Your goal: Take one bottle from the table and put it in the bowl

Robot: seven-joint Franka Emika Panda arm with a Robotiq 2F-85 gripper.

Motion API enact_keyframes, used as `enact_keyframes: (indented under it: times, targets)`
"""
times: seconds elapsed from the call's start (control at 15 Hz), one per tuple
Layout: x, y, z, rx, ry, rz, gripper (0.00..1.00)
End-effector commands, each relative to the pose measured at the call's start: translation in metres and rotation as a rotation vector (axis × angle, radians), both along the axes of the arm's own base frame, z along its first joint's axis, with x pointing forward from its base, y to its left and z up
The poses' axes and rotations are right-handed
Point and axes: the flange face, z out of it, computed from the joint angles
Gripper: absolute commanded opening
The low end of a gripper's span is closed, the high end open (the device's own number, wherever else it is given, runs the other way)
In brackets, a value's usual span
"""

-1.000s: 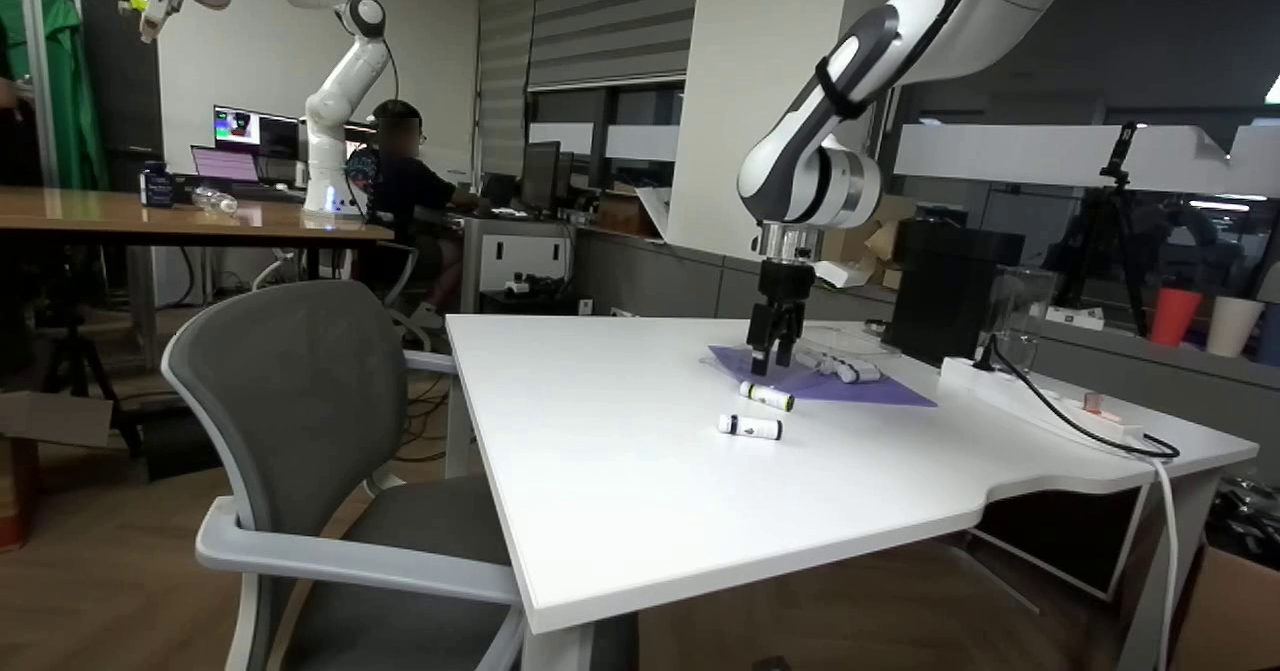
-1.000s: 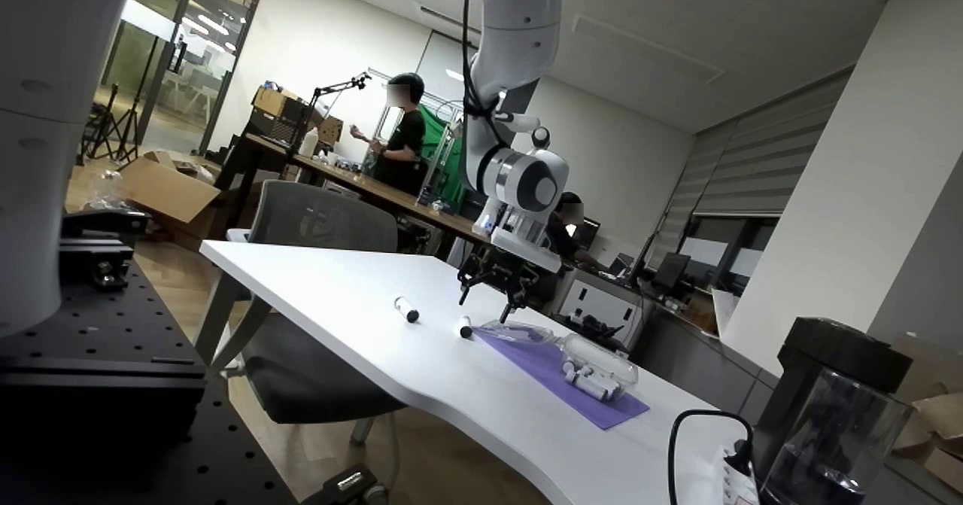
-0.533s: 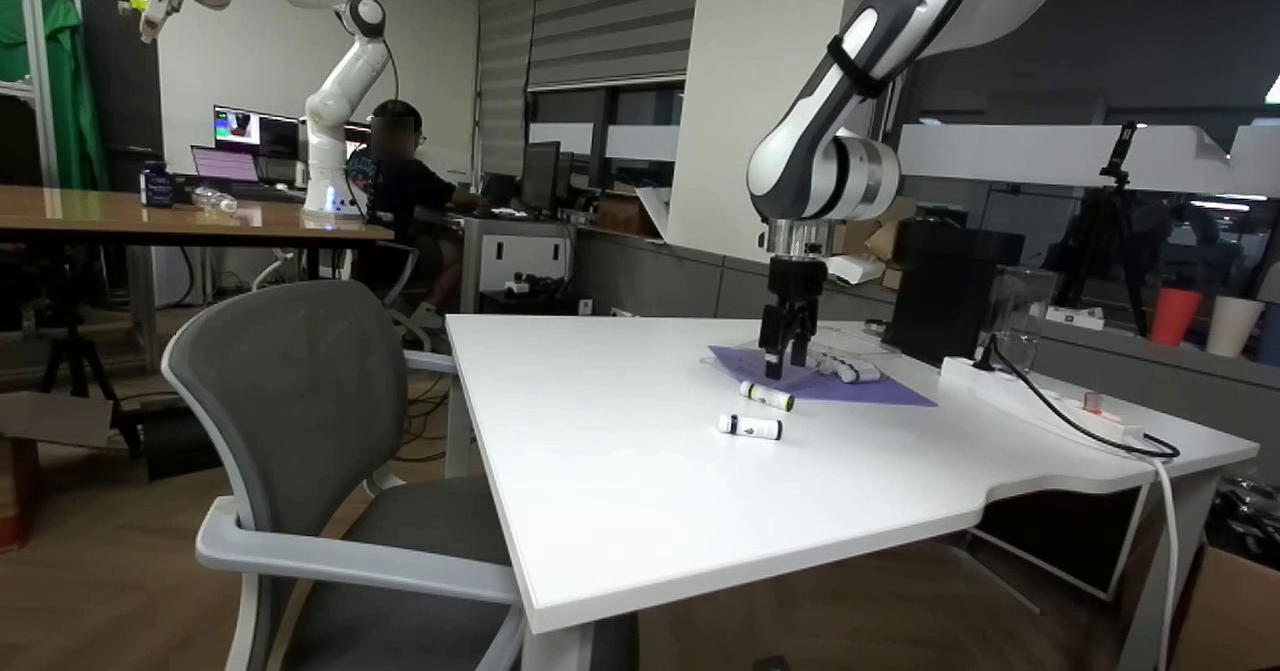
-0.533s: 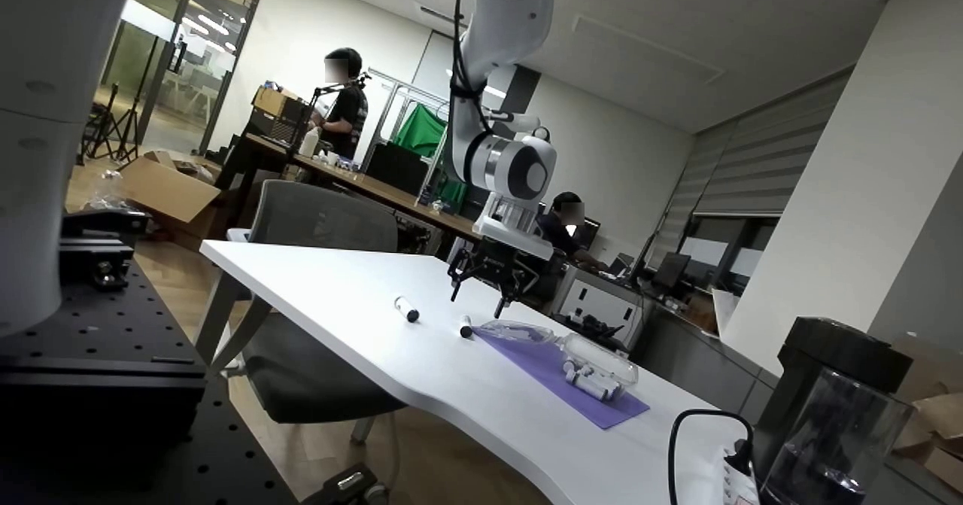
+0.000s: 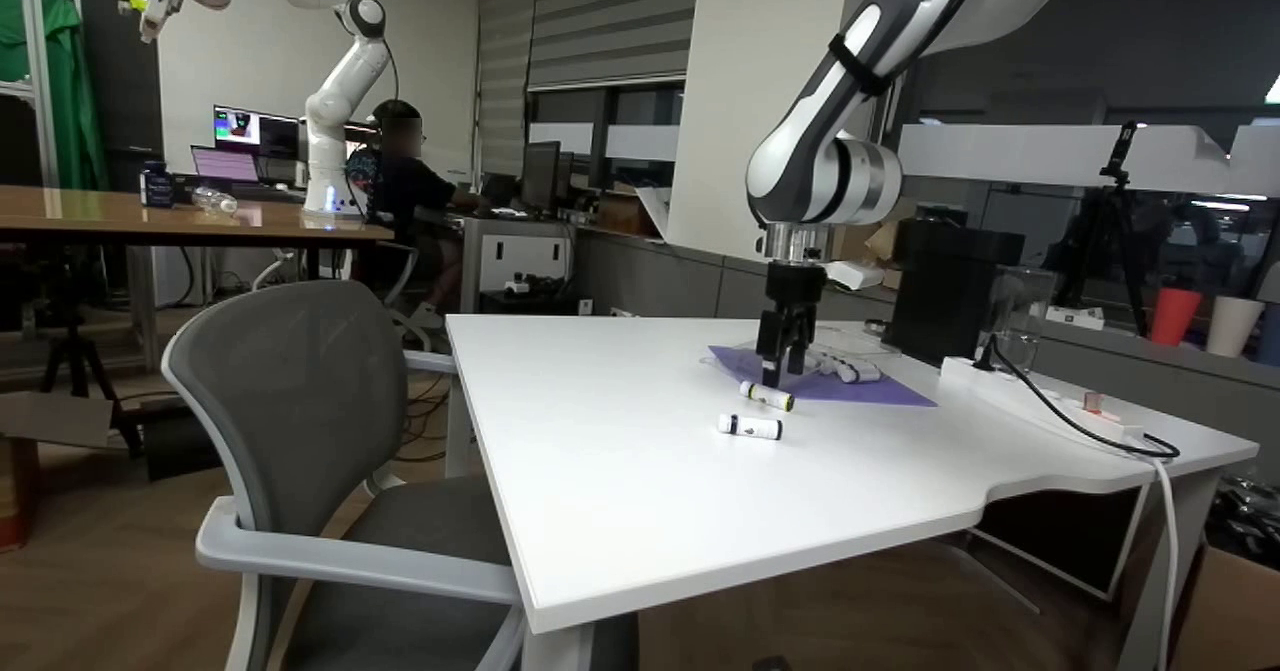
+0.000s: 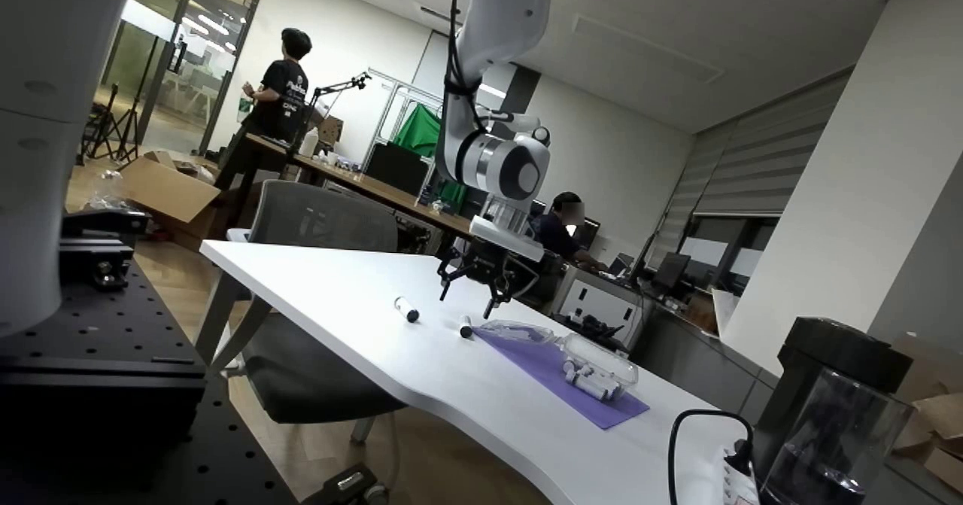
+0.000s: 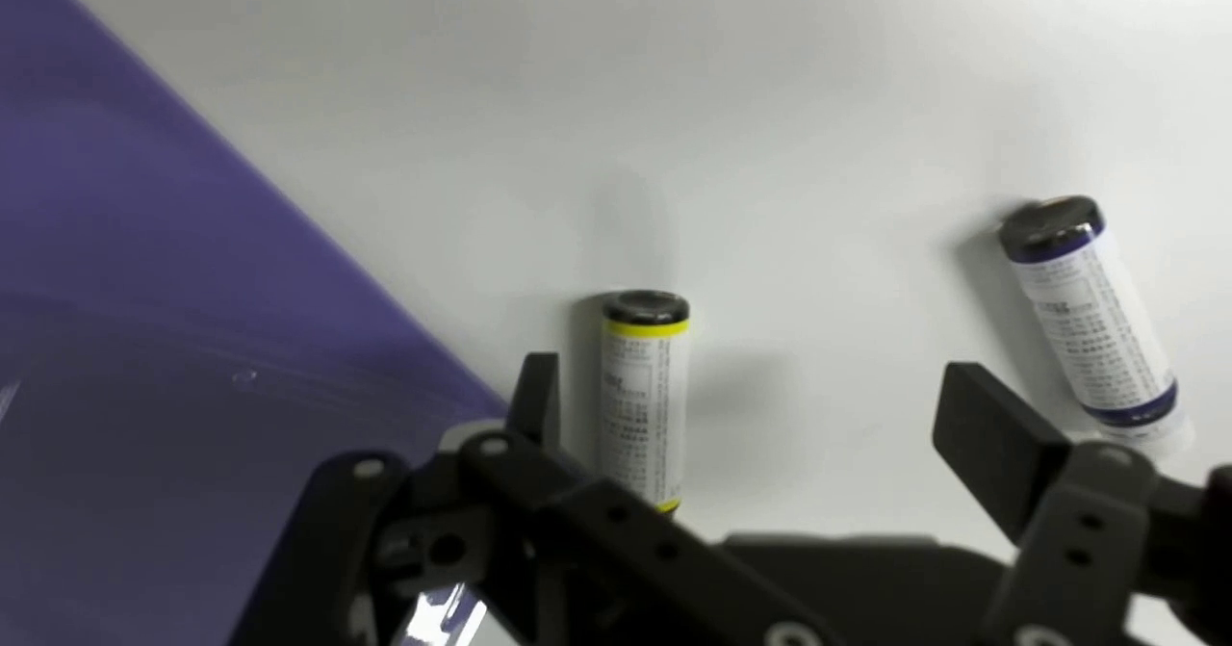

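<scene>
A whitish bottle with yellow bands and a black end (image 7: 643,405) lies on the white table; it shows in both exterior views (image 5: 767,396) (image 6: 466,327). A similar bottle with dark blue bands (image 7: 1095,309) lies nearby, also in both exterior views (image 5: 750,427) (image 6: 406,309). My gripper (image 7: 751,372) is open and empty above the table. In the wrist view the yellow-banded bottle lies between the fingers, nearer the left one, its lower end hidden. No plain bowl shows; a clear plastic container (image 6: 606,356) with several whitish bottles stands on the purple mat (image 6: 527,366).
A clear oval plastic piece (image 6: 517,330) lies beside the container, at the mat's corner. A white power strip (image 5: 1040,401) with a black cord and a black machine with a clear jar (image 6: 824,422) stand past the mat. A grey chair (image 5: 300,401) stands at the table's edge.
My open gripper has shifted toward the yellow-banded bottle: slightly right and down in an exterior view, left in an exterior view. The bottles, mat and container have not moved. A person in the background has walked.
</scene>
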Motion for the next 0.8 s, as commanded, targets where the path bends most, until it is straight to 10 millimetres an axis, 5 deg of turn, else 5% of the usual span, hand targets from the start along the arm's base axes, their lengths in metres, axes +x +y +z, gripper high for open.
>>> enact_keyframes:
  times: [0.0, 0.73]
  targets:
    - [0.001, -0.001, 0.004, 0.034, -0.022, -0.002, 1.0]
    - [0.009, -0.006, -0.009, 0.051, -0.029, 0.023, 1.0]
